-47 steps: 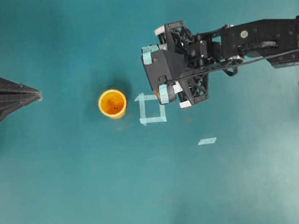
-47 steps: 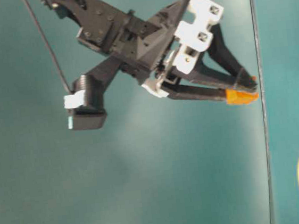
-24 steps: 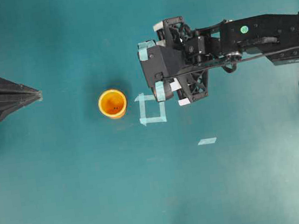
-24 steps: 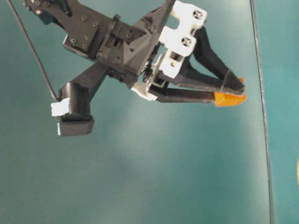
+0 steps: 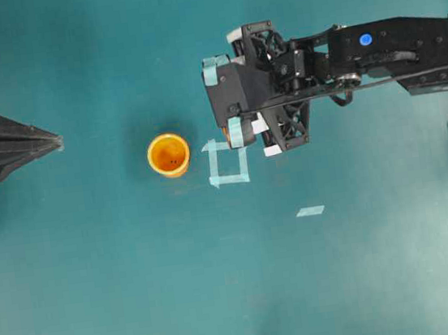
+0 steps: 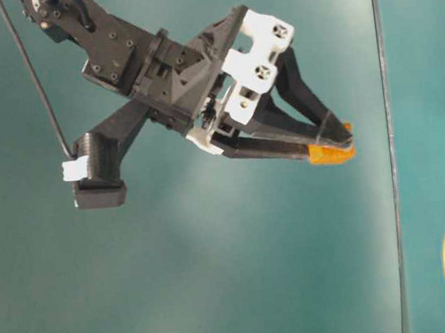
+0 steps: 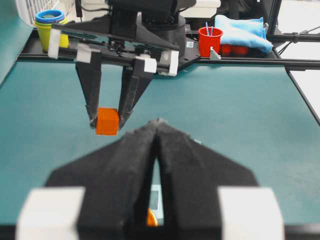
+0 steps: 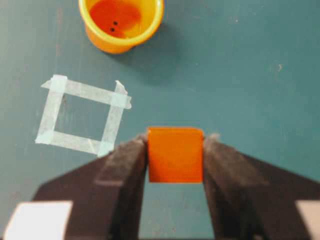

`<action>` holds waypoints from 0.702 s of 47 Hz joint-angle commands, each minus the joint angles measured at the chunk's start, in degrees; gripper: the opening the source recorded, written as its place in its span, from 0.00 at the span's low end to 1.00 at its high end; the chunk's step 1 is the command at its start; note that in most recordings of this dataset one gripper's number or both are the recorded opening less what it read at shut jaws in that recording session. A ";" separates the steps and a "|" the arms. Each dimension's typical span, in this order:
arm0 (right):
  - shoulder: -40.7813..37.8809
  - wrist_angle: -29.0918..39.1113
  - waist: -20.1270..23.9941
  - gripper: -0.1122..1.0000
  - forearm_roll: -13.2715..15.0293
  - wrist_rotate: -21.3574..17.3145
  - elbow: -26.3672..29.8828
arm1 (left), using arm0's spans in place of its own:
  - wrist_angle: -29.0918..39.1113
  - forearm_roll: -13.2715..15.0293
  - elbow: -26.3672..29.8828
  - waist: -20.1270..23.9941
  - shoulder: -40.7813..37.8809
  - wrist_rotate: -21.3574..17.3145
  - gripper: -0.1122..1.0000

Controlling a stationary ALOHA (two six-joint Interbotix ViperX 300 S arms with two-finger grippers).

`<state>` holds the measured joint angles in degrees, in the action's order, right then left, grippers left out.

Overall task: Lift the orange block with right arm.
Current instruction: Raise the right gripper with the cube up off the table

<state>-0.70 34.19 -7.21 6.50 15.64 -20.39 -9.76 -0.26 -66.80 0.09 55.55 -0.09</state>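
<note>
Right claw (image 8: 175, 165) is clamped on the orange block (image 8: 175, 154), pinched between its two fingertips at lower centre of the wrist view, clear above the table (image 8: 250, 75). From overhead the block is almost fully hidden under the claw. Beyond it sit the tape square (image 8: 82, 116) and cup (image 8: 121, 22). Since a second ago, it's risen higher. Left claw (image 7: 157, 125) is pressed together.

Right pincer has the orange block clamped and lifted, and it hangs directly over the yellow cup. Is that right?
Not quite. The right pincer does clamp the lifted orange block, but the right wrist view shows the cup off to one side, beyond the tape square.
</note>
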 commanded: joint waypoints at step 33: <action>4.04 2.11 -0.09 0.47 -3.25 -1.41 2.11 | -0.26 -0.18 1.85 0.09 -0.44 0.00 0.10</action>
<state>1.14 36.47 -7.29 3.60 14.85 -20.30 -9.76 -0.26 -66.71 0.09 55.55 -0.09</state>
